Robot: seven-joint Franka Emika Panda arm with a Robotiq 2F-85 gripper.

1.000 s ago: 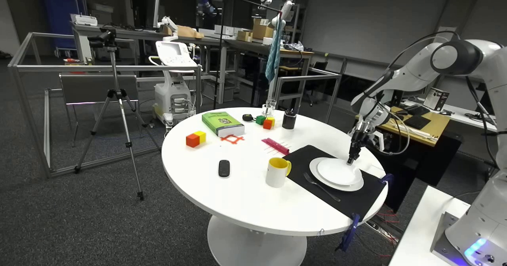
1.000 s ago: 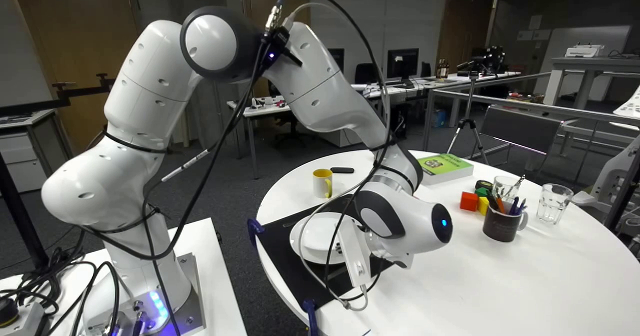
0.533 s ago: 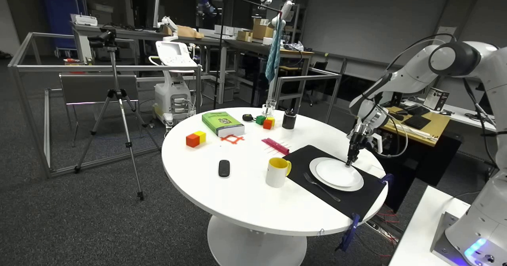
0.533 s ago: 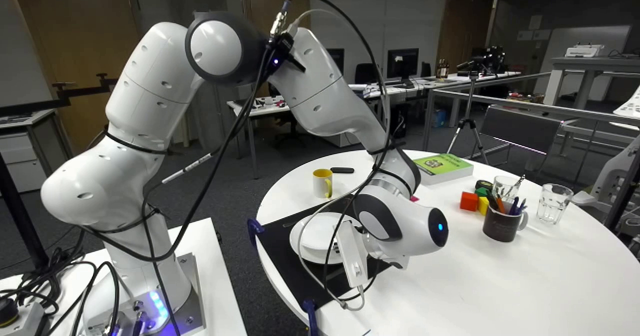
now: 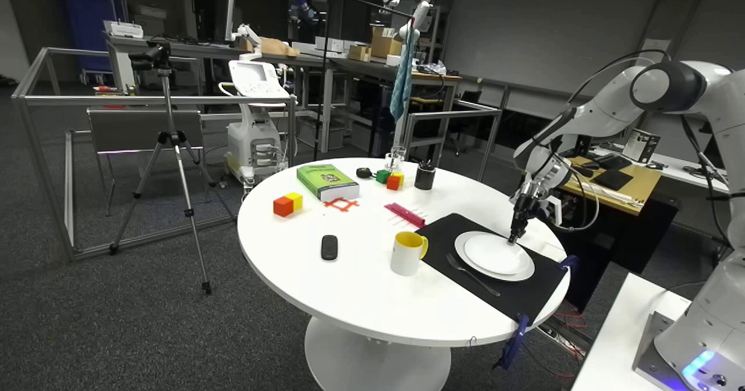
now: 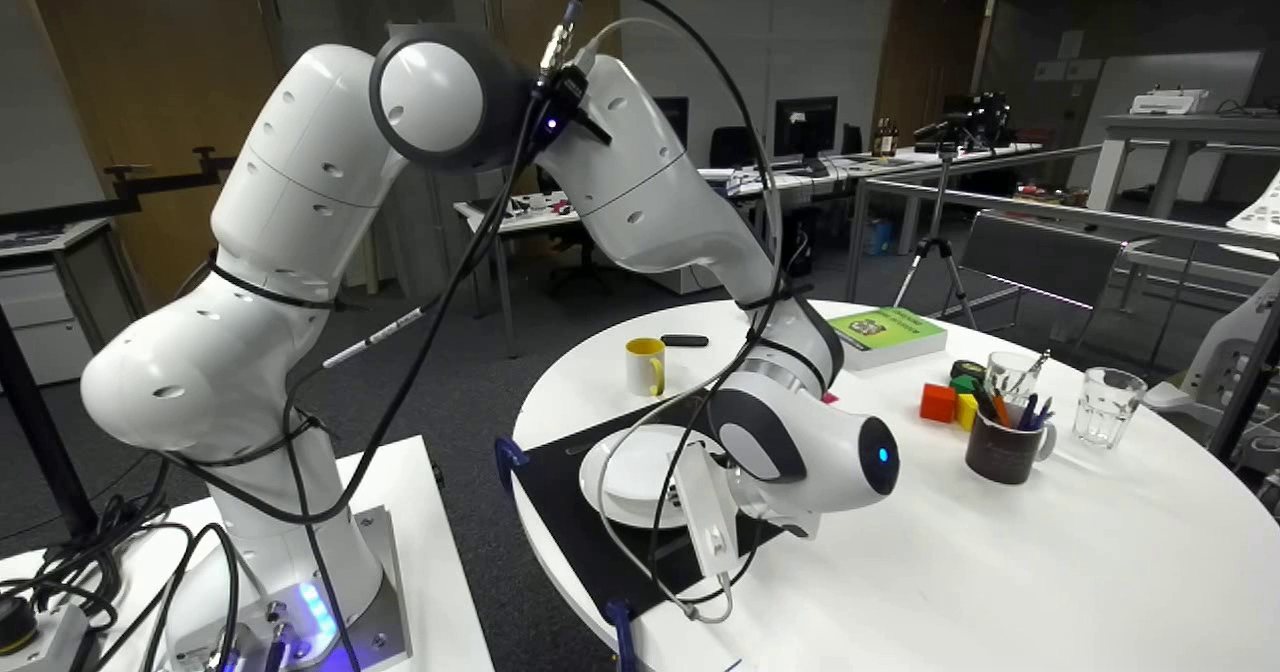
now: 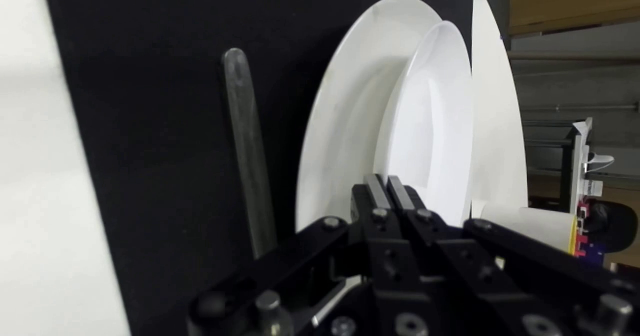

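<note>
Two white plates lie stacked on a black mat [image 5: 443, 234] on the round white table. My gripper [image 7: 384, 178] is shut on the rim of the upper plate [image 5: 495, 253], the rim between its narrow fingertips. The upper plate sits over the wider lower plate [image 7: 335, 126]; in the wrist view the upper plate [image 7: 417, 121] looks tilted against it. In an exterior view the gripper [image 5: 512, 241] comes down at the plate's far edge. In an exterior view the hand hides the fingertips. A flat metal utensil [image 7: 250, 151] lies beside the plates; its lower end is hidden.
A fork [image 5: 474, 276] and a white-yellow mug [image 5: 405, 254] stand near the plates. Further off are a black handset [image 5: 329, 247], pink rack [image 5: 405, 214], green book [image 5: 327, 182], coloured cubes [image 5: 283, 206], pen mug [image 6: 1003, 450] and glasses [image 6: 1108, 407]. Blue clamps [image 5: 515, 341] hold the mat's edge.
From one second to half a second ago, the gripper and upper plate shifted slightly over the lower plate, toward the mug's side. Since then hardly anything has moved.
</note>
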